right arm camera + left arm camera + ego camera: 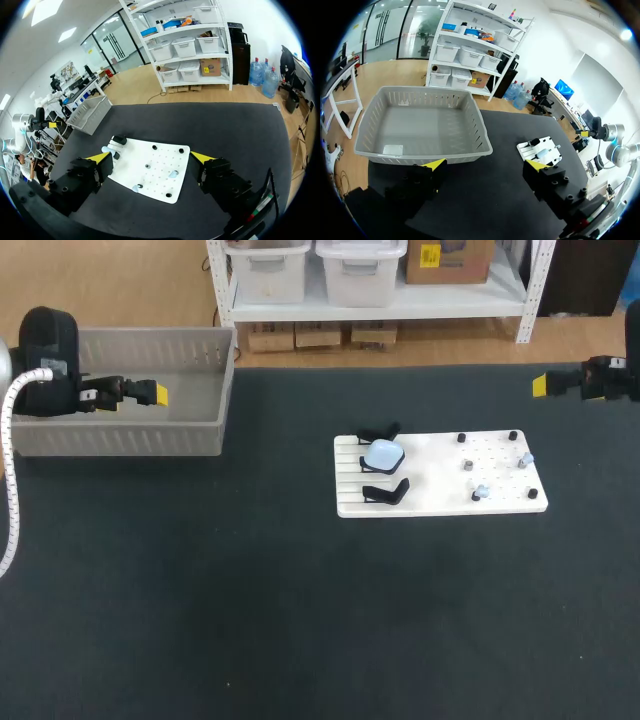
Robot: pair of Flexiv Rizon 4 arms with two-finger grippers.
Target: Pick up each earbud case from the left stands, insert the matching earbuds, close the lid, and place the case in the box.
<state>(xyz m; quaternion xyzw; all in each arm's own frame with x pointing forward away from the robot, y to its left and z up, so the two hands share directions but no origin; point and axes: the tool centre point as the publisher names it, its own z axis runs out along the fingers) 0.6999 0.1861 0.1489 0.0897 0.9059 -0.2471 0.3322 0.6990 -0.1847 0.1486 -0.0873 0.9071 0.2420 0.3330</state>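
Two grippers hang empty, fingers spread: the left gripper (486,166) at the grey box (225,390), the right gripper (150,159) off the white board's (430,502) far right corner. The pale-blue earbud case (383,453) sits among the black stands (386,491) at the board's left end. It looks nearer the right gripper, and I can't tell its long axis.

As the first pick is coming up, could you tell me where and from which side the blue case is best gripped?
Probably across its rounded upper body, coming down from above: the case sits on the middle stand with its top bare, while the empty stands close on both sides leave little room for a sideways approach.
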